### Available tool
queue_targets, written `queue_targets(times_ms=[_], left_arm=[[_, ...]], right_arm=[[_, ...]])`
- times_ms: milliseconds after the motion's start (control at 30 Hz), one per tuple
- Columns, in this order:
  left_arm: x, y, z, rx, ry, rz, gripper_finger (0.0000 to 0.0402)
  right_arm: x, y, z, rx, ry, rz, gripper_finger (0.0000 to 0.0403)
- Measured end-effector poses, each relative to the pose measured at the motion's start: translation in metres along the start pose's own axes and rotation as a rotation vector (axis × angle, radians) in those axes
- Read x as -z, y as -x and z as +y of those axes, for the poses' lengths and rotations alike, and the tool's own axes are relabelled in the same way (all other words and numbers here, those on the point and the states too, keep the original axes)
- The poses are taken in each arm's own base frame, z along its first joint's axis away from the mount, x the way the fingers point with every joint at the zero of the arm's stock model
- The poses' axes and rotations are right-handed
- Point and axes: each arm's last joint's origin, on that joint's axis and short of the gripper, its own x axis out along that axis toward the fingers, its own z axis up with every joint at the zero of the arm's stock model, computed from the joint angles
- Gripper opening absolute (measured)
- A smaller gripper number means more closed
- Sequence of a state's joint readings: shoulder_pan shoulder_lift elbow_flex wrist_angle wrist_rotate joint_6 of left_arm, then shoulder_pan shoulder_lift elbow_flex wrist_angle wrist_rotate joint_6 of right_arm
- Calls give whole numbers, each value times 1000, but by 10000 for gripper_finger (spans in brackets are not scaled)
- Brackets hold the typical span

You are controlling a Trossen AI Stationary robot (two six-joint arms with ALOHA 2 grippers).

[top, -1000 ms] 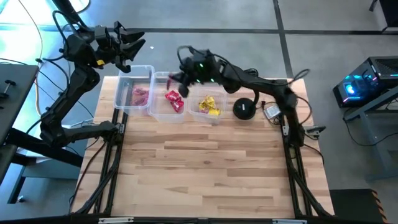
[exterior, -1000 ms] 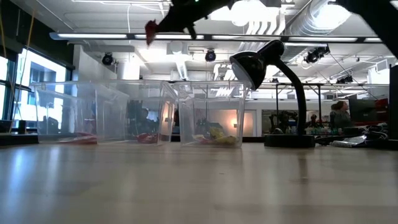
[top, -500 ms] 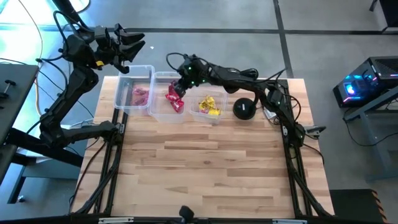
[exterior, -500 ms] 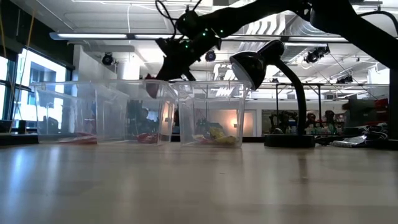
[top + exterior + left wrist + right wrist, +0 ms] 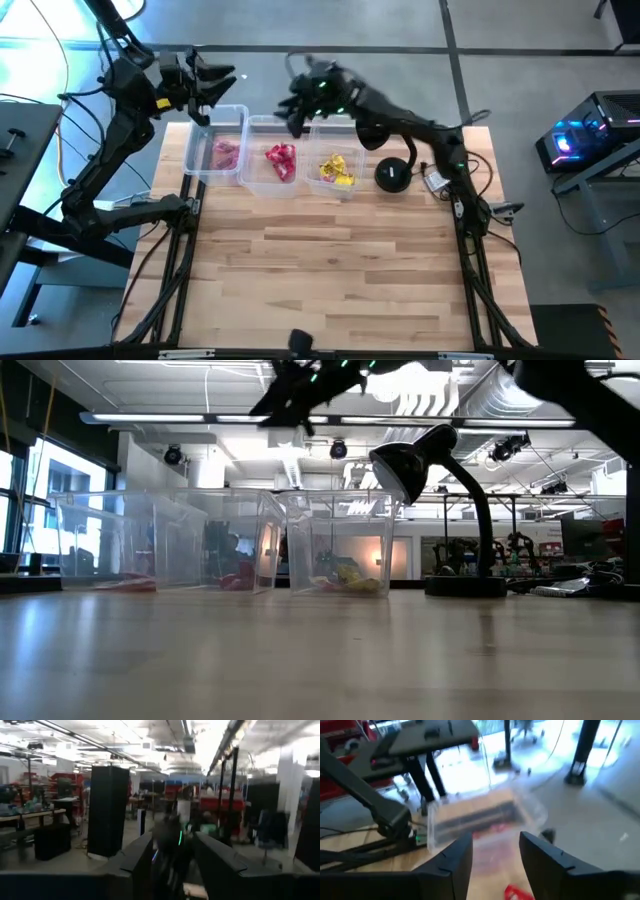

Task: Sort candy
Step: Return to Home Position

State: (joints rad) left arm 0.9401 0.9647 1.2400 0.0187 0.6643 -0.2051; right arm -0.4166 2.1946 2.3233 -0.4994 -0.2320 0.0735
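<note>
Where the plank-top table ends at 12 o'clock, we note three clear tubs in a row, side by side. Pink candy lies in the left tub, red candy in the middle tub and yellow candy in the right tub. A black desk lamp stands just beside the right tub, toward 3 o'clock.

The right gripper hovers above the middle tub's far rim, fingers spread, nothing between them. The left gripper hangs off the table's 10 o'clock corner, fingers parted and empty.

Grey concrete floor surrounds the table. A computer case glows blue out at 3 o'clock. From table height we log exposed ceiling ducts at 12 o'clock and bright windows at 9 o'clock.
</note>
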Motion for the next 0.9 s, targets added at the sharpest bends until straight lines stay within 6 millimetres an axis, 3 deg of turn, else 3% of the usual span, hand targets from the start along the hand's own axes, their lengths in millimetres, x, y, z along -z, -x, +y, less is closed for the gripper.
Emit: queue_targets(times_ms=[100,233,367,467,567,767,900], left_arm=[[22,-5,-3,43,-17,24,97],[74,-20,1,107,80,-7,13],[129,-32,2,105,253,-128,12],[159,-37,-1,114,366,-121,2],[173,-40,-15,150,417,-59,1],[193,-27,-45,179,482,221,0],[180,2,-57,110,417,304,0]], right_arm=[[-24,39,3,53,67,-46,159],[-43,83,3,115,117,-64,160],[-55,125,7,129,128,-55,135],[-51,145,17,115,116,40,71],[-39,152,28,116,102,177,13],[-28,170,44,225,91,320,3],[-30,182,46,268,71,307,1]])
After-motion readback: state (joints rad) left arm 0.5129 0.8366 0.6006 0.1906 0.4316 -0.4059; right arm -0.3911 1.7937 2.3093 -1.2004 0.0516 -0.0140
